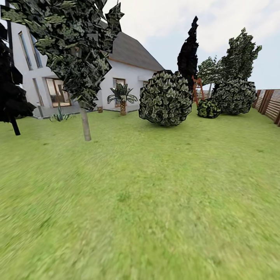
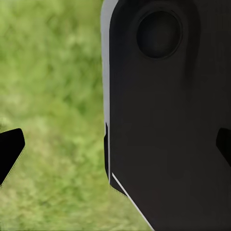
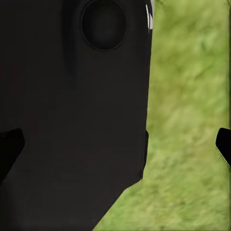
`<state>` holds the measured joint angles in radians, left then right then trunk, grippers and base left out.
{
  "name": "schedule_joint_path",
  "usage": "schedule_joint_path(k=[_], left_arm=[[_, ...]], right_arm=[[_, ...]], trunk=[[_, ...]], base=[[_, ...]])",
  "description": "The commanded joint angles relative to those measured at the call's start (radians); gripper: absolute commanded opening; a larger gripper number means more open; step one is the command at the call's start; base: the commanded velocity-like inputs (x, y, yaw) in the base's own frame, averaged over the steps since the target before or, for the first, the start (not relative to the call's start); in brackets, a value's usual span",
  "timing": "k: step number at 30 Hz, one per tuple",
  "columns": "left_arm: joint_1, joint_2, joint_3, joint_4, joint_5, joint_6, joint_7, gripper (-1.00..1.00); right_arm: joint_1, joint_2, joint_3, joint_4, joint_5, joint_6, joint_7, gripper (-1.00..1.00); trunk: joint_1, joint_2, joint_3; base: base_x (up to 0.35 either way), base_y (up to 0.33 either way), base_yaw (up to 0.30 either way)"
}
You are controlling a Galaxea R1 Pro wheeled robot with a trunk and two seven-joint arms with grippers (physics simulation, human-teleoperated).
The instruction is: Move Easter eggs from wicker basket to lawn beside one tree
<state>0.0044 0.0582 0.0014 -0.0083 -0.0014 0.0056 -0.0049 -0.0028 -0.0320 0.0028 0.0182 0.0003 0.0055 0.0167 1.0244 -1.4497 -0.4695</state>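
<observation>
The lawn (image 1: 140,202) spreads bright green from my feet to the house. A tree (image 1: 85,123) with a straight pale trunk and dark, blossom-flecked leaves stands at the left, some way ahead. The Easter eggs and the wicker basket are out of view. In the left wrist view my left gripper (image 2: 117,147) is open, its dark fingertips (image 2: 10,150) far apart, with grass and a black part of my own body (image 2: 163,120) behind. My right gripper (image 3: 117,144) is likewise open and holds nothing, its fingertips (image 3: 224,144) wide apart.
A white house (image 1: 130,72) closes the back left, with a small palm (image 1: 122,99) before it. A big round bush (image 1: 166,98) sits centre, more bushes (image 1: 233,95) at right. A brown slat fence (image 1: 270,103) bounds the right side. A dark tree (image 1: 11,97) stands far left.
</observation>
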Motion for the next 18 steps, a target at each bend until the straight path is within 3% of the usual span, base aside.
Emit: schedule_joint_path(k=[1,18], left_arm=[[0.0,0.0,0.0,-0.001,0.0,0.001,-0.001,1.0],[0.0,0.0,0.0,-0.001,0.0,0.001,0.0,1.0]], right_arm=[[0.0,0.0,0.0,0.0,0.0,0.0,0.002,1.0],[0.0,0.0,0.0,0.0,0.0,-0.001,0.002,1.0]], trunk=[[0.001,0.0,-0.001],[0.001,0.0,-0.001]], base=[[0.333,0.0,0.0],[0.333,0.0,0.0]])
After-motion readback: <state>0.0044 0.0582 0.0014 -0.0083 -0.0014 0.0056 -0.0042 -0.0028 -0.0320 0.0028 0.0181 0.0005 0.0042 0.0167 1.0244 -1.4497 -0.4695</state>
